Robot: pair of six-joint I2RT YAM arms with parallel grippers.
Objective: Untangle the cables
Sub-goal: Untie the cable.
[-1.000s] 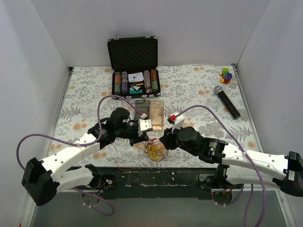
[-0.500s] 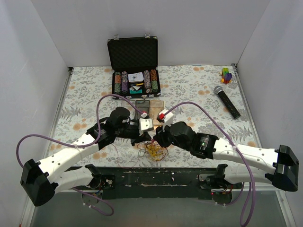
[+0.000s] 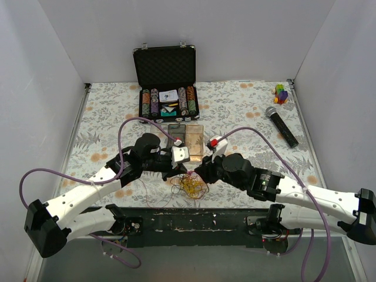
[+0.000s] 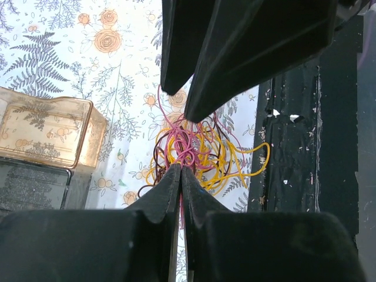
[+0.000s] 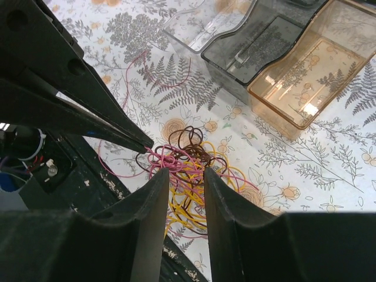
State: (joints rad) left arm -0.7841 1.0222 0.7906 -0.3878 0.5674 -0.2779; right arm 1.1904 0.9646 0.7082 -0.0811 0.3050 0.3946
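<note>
left gripper [image 4: 180, 170] is clamped tight on a pink strand of the cables [image 4: 197, 147], right gripper [image 5: 187, 172] half open, straddling the clump

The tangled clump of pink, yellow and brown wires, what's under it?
Floral tablecloth shows through loose loops of the wire clump; one yellow loop reaches over the black front rail. The dense pink knot hides what's beneath.
</note>
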